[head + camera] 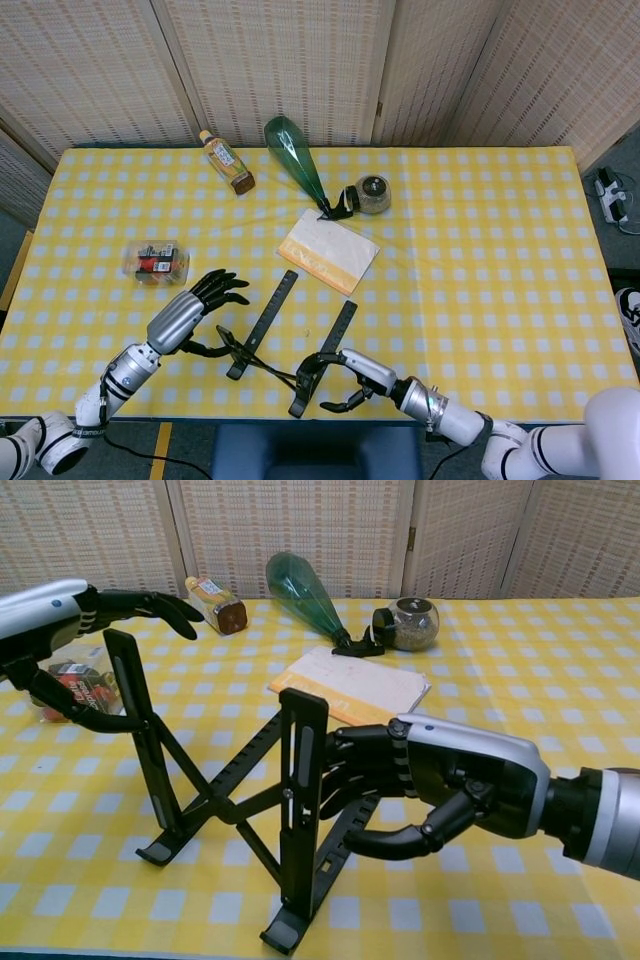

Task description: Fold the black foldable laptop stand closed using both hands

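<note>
The black laptop stand point(232, 805) stands partly open near the table's front edge, its crossed struts linking two upright bars; the head view shows the stand point(268, 318) as two slanted bars. My left hand point(62, 608) holds the left bar, with the thumb across its near side and the fingers reaching over its top. My right hand point(445, 780) grips the right bar, fingers against its far side and thumb curled below. In the head view my left hand point(187, 311) is left of the stand and my right hand point(350, 372) is at its front right.
A white and orange booklet point(328, 251) lies just behind the stand. A snack packet point(156, 262) sits at the left. Further back are a tea bottle point(226, 161), a lying green bottle point(295, 163) and a round jar point(373, 193). The table's front edge point(300, 420) is close.
</note>
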### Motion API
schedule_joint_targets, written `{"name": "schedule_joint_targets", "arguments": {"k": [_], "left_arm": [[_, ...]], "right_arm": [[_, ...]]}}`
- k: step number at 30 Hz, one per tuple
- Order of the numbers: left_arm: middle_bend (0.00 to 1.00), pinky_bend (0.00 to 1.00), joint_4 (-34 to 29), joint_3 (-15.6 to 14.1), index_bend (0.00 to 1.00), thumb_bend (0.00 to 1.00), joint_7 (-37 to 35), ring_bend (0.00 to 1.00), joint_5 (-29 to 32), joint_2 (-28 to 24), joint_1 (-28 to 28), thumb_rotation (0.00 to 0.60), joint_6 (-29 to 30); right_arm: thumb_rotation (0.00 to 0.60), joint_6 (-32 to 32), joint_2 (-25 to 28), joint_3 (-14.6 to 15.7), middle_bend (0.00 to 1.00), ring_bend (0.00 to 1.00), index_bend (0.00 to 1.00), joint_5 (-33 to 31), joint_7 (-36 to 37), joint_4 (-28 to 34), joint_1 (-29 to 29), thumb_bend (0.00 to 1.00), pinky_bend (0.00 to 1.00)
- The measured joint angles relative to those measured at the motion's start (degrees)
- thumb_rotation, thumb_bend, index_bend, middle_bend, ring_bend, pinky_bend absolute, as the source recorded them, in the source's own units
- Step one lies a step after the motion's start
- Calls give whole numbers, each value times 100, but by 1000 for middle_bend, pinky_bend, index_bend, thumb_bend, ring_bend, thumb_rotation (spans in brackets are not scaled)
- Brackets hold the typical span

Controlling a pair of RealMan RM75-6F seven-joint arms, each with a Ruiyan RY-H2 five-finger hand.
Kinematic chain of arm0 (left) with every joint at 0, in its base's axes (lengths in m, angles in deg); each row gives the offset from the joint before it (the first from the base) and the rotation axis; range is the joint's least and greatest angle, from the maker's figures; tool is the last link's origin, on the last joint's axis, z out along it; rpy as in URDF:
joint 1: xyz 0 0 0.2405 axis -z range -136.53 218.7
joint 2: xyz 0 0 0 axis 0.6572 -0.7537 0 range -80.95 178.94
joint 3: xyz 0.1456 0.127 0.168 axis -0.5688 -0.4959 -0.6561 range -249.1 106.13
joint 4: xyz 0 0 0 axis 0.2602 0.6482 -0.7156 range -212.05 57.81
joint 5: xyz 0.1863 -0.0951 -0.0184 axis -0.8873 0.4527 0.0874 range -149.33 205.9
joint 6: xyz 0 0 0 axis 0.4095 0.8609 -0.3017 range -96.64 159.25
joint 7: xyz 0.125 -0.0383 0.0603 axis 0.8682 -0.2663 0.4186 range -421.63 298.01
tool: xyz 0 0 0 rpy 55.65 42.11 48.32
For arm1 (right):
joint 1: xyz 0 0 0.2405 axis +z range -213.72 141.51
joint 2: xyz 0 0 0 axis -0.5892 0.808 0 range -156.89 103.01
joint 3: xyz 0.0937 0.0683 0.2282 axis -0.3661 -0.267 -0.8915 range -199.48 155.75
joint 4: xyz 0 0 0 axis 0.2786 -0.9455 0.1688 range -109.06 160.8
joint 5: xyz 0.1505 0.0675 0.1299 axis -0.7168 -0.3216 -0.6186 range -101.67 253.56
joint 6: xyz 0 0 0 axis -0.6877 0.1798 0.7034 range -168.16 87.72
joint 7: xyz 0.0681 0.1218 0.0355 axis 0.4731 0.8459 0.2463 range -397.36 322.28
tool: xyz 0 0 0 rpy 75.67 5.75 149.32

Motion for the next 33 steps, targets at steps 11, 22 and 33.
{"name": "schedule_joint_targets", "arguments": {"k": [11, 22, 33], "left_arm": [[151, 0, 19, -587, 292, 212, -533, 44, -351, -509, 70, 600, -479], [151, 0, 377, -674, 368, 330, -684, 46, -269, -124, 181, 600, -917], [161, 0, 614, -650, 429, 359, -531, 61, -46, 110, 163, 600, -1126]], "right_arm": [[600, -52, 188, -16, 294, 258, 364, 70, -337, 402, 123, 336, 234], [600, -59, 364, -86, 294, 257, 363, -10, -576, 657, 154, 336, 234], [600, -186, 415, -167, 294, 257, 362, -124, -638, 724, 216, 335, 234]]}}
